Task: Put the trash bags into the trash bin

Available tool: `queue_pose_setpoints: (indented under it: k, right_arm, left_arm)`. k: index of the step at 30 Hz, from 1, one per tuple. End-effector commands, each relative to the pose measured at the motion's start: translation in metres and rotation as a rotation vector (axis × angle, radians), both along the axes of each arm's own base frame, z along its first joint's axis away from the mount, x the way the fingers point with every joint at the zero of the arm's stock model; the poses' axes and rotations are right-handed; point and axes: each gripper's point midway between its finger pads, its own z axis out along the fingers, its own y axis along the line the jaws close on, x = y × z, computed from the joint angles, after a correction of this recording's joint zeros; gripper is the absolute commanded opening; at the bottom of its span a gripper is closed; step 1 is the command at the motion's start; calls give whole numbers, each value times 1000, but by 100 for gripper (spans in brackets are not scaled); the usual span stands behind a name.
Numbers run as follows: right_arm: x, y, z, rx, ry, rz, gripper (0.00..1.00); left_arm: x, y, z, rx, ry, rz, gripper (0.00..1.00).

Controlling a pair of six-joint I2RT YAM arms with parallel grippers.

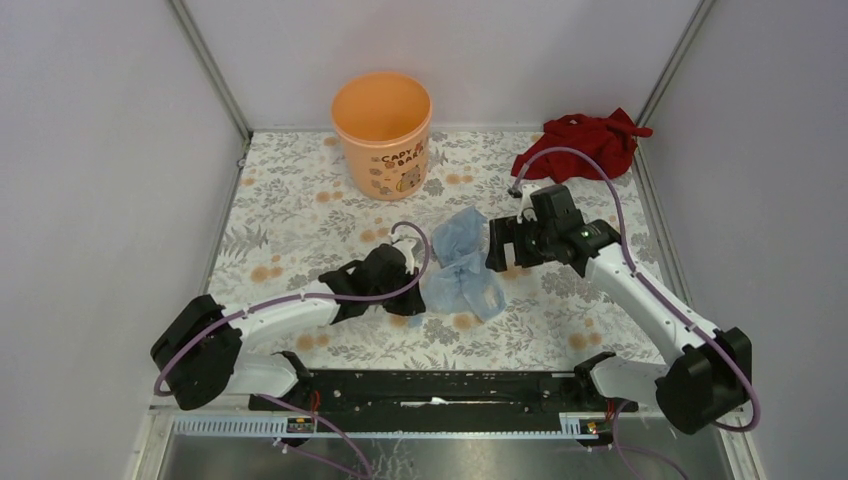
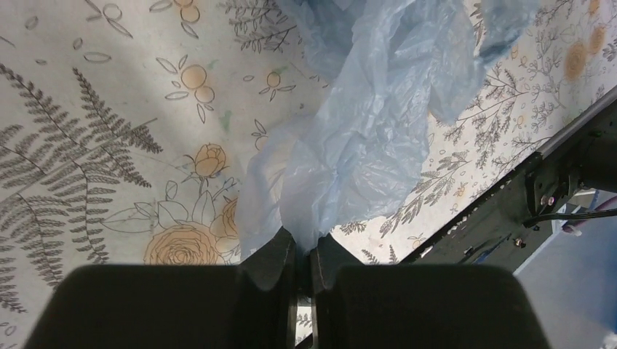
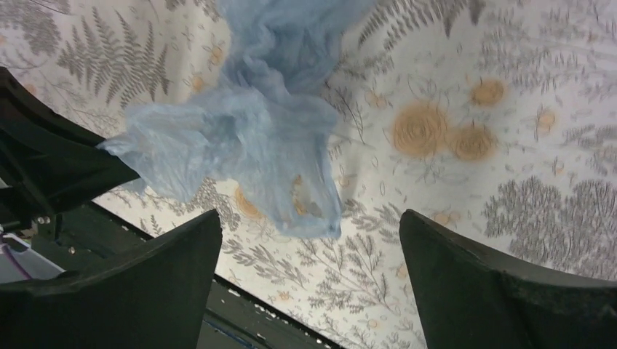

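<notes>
The pale blue trash bag [image 1: 462, 262] lies crumpled between my two grippers at the table's middle. My left gripper [image 1: 408, 262] is shut on the trash bag's left edge; in the left wrist view the film [image 2: 364, 138] runs up from between the closed fingers [image 2: 273, 258]. My right gripper [image 1: 503, 245] is open and empty just right of the bag, which shows ahead of its spread fingers [image 3: 182, 254] in the right wrist view [image 3: 262, 145]. The orange trash bin [image 1: 382, 135] stands upright and open at the back, left of centre.
A dark red cloth [image 1: 585, 143] lies bunched in the back right corner. White walls close the table on three sides. A black rail [image 1: 440, 388] runs along the near edge between the arm bases.
</notes>
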Motion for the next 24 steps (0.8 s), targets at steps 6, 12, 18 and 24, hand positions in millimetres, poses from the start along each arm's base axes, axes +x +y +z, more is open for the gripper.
queue_pose_setpoints:
  k: [6,12,18,24]
  right_arm:
    - [28,58,1,157,-48,238,100]
    - [27,61,-39,151,-34,250,100]
    - [31,67,-71,129,-23,220,93]
    - [82,51,-56,-8,21,-102,0]
  left_arm:
    - [18,-2,29,34,-127,-38,6]
    - [16,0,25,34,-125,-36,0]
    - [16,0,24,33,-128,-36,0]
    - [63,-16,51,8,-161,84,0]
